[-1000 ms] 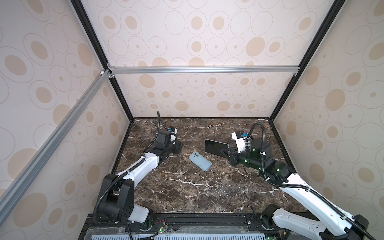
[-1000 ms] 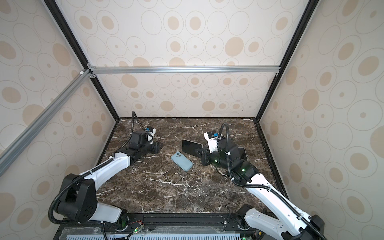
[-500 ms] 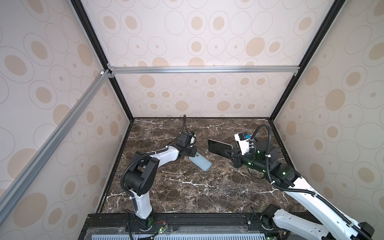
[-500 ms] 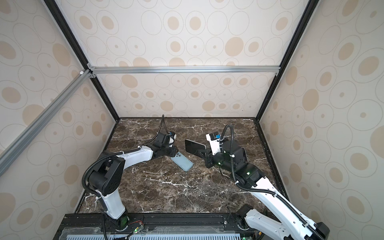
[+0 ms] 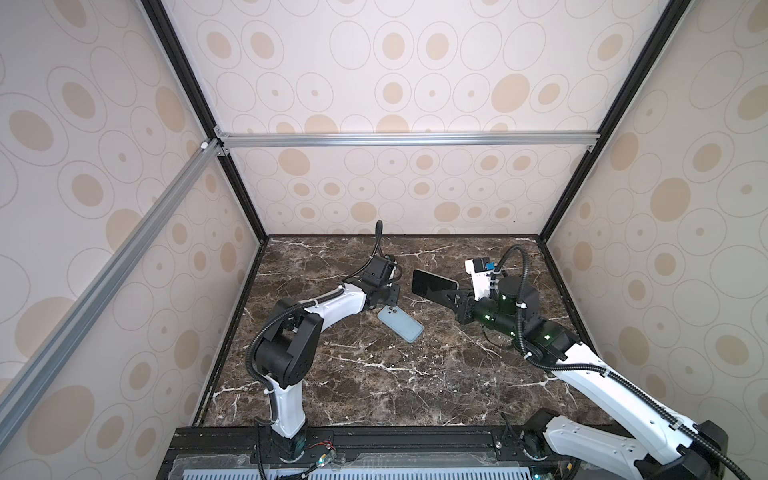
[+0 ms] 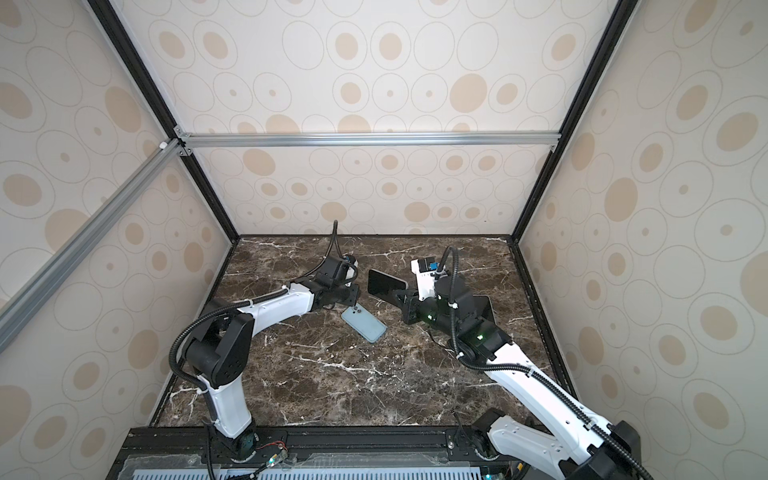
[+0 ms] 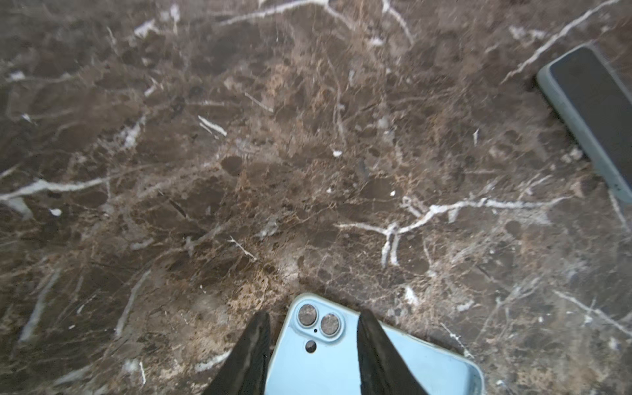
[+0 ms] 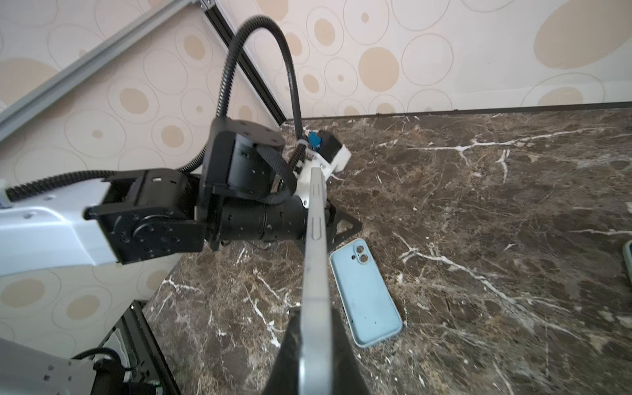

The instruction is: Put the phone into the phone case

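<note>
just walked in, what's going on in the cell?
The right claw is shut on the phone and holds it on edge, off the marble table. The light blue phone case lies flat on the table between the two arms. The left claw is still above the case's camera-cutout end, with its jaws part open and not yet around that corner. The phone is not in the case yet.

the phone (image 5: 434,284), slim with a dark screen, is clamped at one end by the right end effector (image 5: 451,296), raised off the tabletop (image 5: 374,374). the light blue phone case (image 5: 401,324) lies flat, back up, diagonally, mid-tabletop.
</note>
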